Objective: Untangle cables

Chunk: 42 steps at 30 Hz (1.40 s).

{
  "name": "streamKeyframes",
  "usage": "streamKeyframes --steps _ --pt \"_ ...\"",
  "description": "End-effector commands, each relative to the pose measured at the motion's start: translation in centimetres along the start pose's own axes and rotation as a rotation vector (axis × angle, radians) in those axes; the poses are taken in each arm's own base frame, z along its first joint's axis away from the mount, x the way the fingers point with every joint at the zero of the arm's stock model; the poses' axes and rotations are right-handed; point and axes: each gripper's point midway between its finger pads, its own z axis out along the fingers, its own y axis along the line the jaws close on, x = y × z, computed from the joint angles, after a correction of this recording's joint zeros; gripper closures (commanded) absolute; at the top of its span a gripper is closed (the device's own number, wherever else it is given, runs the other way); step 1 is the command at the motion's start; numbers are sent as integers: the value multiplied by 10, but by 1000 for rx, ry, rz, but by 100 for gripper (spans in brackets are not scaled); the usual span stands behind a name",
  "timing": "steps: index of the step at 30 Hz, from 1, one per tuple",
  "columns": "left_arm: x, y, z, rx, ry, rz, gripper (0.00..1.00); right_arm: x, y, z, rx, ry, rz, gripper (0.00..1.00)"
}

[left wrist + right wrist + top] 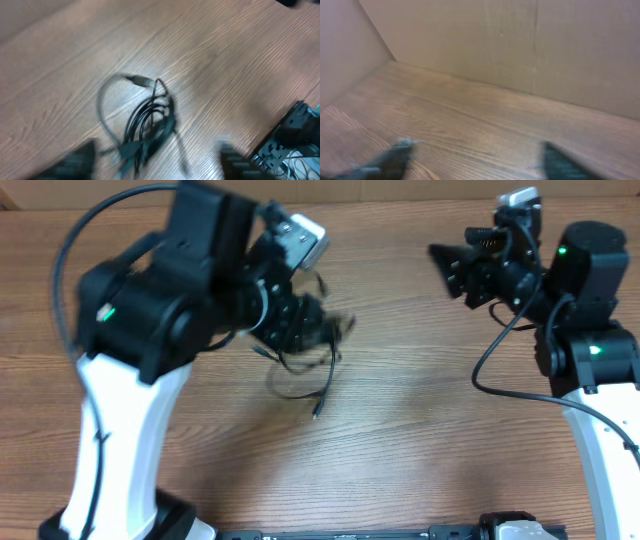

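Soft, even light falls on the wooden table (pixel 420 440). Both wrist views are smeared by motion blur, leaving the cables (pixel 160 125) streaky. The overhead view is sharper.

Here's the desk (pixel 420 430), brown wood filling the overhead view, its grain running from nine o'clock across to three. At twelve o'clock a pale beige band (pixel 400 188) lines the far edge. At six o'clock a black rail (pixel 350 534) lies along the near edge, with a pale grey block (pixel 520 530) at five o'clock.

The right wrist view shows a beige back panel (pixel 520 45) standing upright, a vertical seam (pixel 536 45) at one o'clock, and a side panel (pixel 345 45) meeting it in a corner at ten o'clock.

In the left wrist view there's dark blocky gear (pixel 295 132) at four o'clock, too blurred to name.
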Motion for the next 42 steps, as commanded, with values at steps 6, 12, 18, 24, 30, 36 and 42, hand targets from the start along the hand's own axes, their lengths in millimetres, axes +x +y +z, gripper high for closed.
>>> streamKeyframes --steps 6,12,18,24,30,36,42 --pt "-23 43 9 -215 -59 -93 0 31 25 11 -13 128 -9 8" --pt "-32 68 -33 -402 -200 -262 0 82 56 37 -99 323 18 7" --pt "-26 79 -72 -518 -285 -328 0 160 105 65 -316 566 -204 8" --pt "-11 83 -82 -567 -256 -332 0 231 113 88 -353 785 -255 14" --pt "-2 86 -83 -599 -219 -331 0 274 97 103 -337 907 -271 19" --pt "-1 86 -83 -600 -213 -325 0 293 92 106 -347 957 -297 42" --pt "1 88 -84 -607 -205 -325 0 292 92 107 -320 959 -250 96"
